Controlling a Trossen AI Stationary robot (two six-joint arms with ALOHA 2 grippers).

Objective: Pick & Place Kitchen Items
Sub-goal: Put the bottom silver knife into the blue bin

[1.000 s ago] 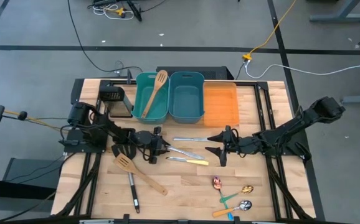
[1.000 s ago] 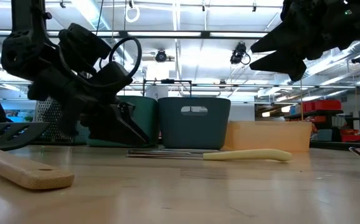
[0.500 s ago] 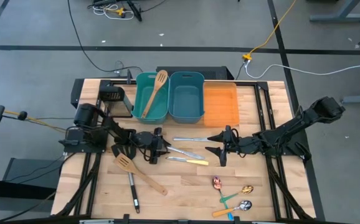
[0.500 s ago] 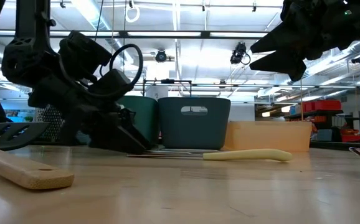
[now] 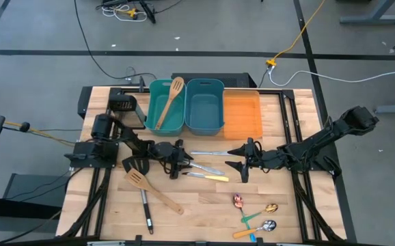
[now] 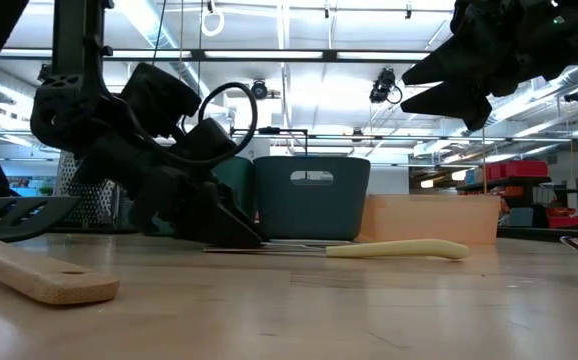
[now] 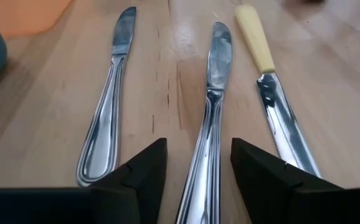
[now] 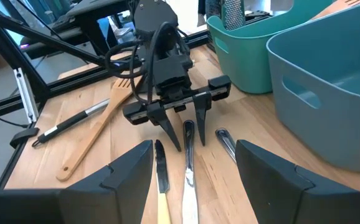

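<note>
Two arms reach over the table [image 5: 204, 205]: left gripper [image 5: 182, 160] jaws parted astride the middle knife [image 7: 210, 118], right gripper [image 5: 242, 160] spread wide, empty.

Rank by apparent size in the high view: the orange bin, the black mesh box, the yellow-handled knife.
1. Flat orange plastic bin, clearly largest.
2. Small black mesh box.
3. Yellow-handled silver table knife: longer than the box, but much thinner.
</note>
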